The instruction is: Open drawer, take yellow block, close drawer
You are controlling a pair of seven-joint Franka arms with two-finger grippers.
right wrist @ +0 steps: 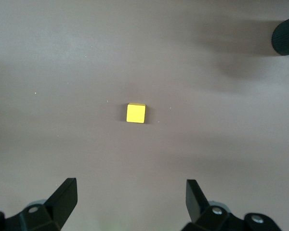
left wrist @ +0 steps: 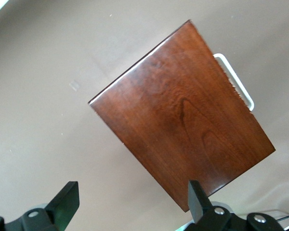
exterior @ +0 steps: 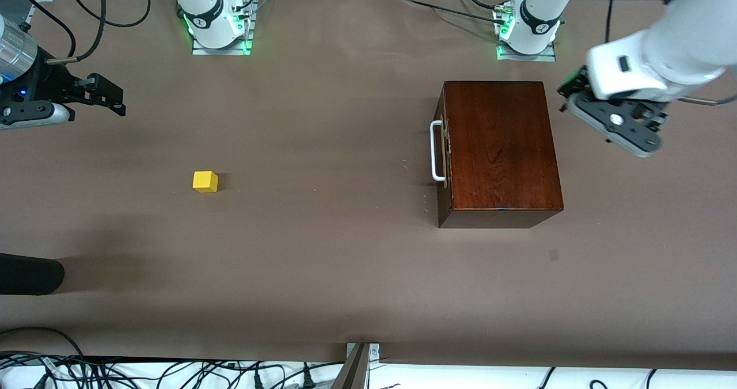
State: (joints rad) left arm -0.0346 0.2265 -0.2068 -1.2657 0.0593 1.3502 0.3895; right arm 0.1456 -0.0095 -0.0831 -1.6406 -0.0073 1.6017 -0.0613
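Drawer [exterior: 442,153] sat shut in the wooden box [exterior: 498,147], handle facing the yellow block [exterior: 205,181], which lay bare on the table [exterior: 322,262] toward the right arm's end. Left gripper [exterior: 567,95] hovered spread beside the box, seemingly poised for the handle; right gripper [exterior: 118,96] waited spread, empty, above the table near the block.

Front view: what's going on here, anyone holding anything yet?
Nothing is held. The yellow block sits on the bare table toward the right arm's end, and the drawer of the wooden box is shut. The right gripper hangs beside the table's edge, the left gripper beside the box, both with jaws open.
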